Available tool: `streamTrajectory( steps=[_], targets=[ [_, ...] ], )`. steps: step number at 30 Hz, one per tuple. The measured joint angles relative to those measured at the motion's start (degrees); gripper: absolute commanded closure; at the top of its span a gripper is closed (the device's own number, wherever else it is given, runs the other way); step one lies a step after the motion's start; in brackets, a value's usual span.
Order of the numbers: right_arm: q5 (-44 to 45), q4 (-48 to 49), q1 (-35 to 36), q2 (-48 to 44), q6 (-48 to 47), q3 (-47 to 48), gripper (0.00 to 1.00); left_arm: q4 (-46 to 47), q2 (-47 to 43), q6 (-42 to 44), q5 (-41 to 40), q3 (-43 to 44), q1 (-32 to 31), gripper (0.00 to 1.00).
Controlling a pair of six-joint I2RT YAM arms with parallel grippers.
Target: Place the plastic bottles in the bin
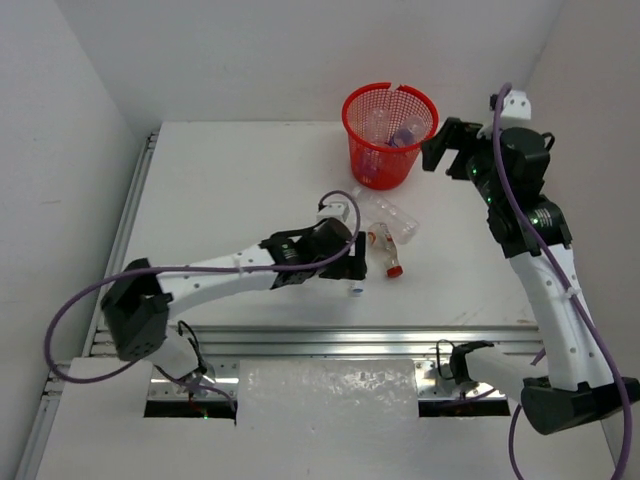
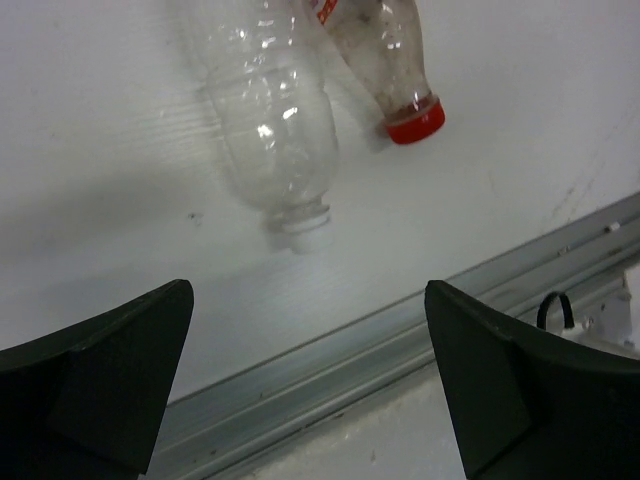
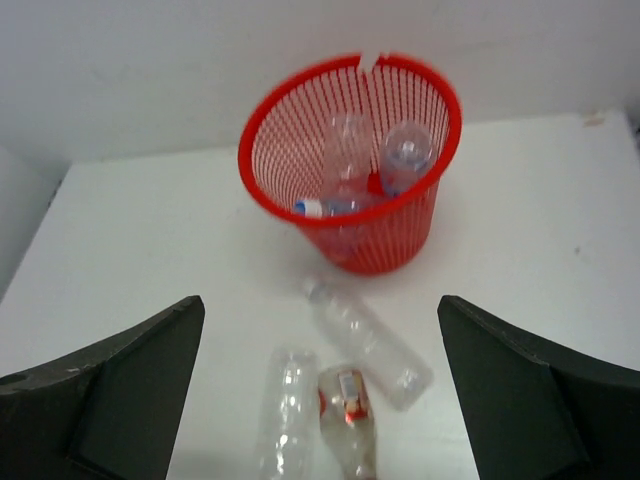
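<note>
Left fingers (image 2: 110, 370) and right fingers (image 3: 110, 385) both apart, empty; we'd take the white-cap bottle (image 2: 275, 120), lying on the counter (image 2: 90, 130) near of the bin (image 3: 375, 245), mid-body: looks light, slick, crushable, so squeeze gently.

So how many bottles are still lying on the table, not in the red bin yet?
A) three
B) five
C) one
A: three bottles lie on the table in front of the bin: the bottle with the red label, the clear bottle beside it, and the clear bottle nearest the bin.
</note>
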Motion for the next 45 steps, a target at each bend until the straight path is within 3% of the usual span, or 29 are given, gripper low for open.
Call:
streamTrajectory(
  steps=[7, 15, 16, 17, 19, 20, 22, 26, 29, 32, 35, 39, 42, 43, 44, 45],
  targets=[
    [-5.1, -8.0, 0.0, -2.0, 2.4, -9.2, 0.01, -0.3, 17.6, -0.3, -1.7, 11.3, 0.2, 0.05],
    [-11.3, -9.5, 0.0, -6.0, 3.6, -10.7, 0.01, -1.6, 31.0, -1.2, -3.1, 17.6, 2.8, 0.21],
    [-12.2, -9.4, 0.0, -6.4, 3.7, -11.0, 0.01, -1.6, 31.5, -1.4, -3.3, 17.0, 3.6, 0.31],
    [-12.8, -9.4, 0.0, -6.7, 3.8, -11.2, 0.01, -1.4, 31.5, -1.6, -3.8, 16.7, 4.3, 0.57],
    [-14.3, -9.0, 0.0, -7.0, 4.0, -12.0, 0.01, -0.1, 31.0, -2.1, -4.3, 15.7, 6.1, 0.71],
    [-15.1, -8.8, 0.0, -7.0, 4.1, -12.5, 0.01, 0.6, 30.6, -2.1, -4.5, 15.1, 6.8, 0.88],
    [-16.8, -7.9, 0.0, -7.0, 4.3, -13.8, 0.01, 2.3, 28.7, -2.2, -5.4, 11.6, 8.0, 1.0],
    [-25.7, -2.4, 0.0, -6.9, 5.1, -18.7, 0.01, 3.1, 18.1, -1.5, -8.1, -0.4, 8.8, 1.0],
    [-35.4, 4.9, 0.5, -5.3, 7.7, -23.3, 0.01, 8.7, 2.8, 2.4, -7.0, -13.3, 7.6, 1.0],
    [-43.1, 13.7, 2.9, -2.1, 11.4, -26.9, 0.01, 22.6, -17.9, 8.6, 1.4, -27.8, 7.1, 1.0],
    [-47.1, 20.3, 9.0, 1.5, 13.7, -27.5, 0.01, 34.5, -31.5, 12.7, 10.7, -36.0, 7.1, 1.0],
    [-50.2, 30.2, 17.0, 5.2, 16.8, -27.6, 0.01, 44.8, -38.8, 15.5, 20.4, -39.8, 7.1, 1.0],
    [-51.3, 34.8, 19.0, 6.5, 18.6, -27.6, 0.02, 47.6, -39.9, 16.2, 24.6, -40.3, 7.1, 1.0],
    [-51.8, 36.3, 19.4, 6.8, 19.2, -27.5, 0.04, 48.1, -39.9, 16.3, 25.5, -40.3, 7.2, 1.0],
    [-52.3, 37.4, 19.9, 7.0, 19.7, -27.5, 0.22, 48.6, -39.9, 16.4, 26.4, -40.3, 7.2, 0.98],
    [-53.2, 38.8, 20.2, 7.4, 20.2, -27.4, 0.36, 48.8, -39.9, 16.4, 27.0, -40.3, 7.2, 0.81]
  ],
)
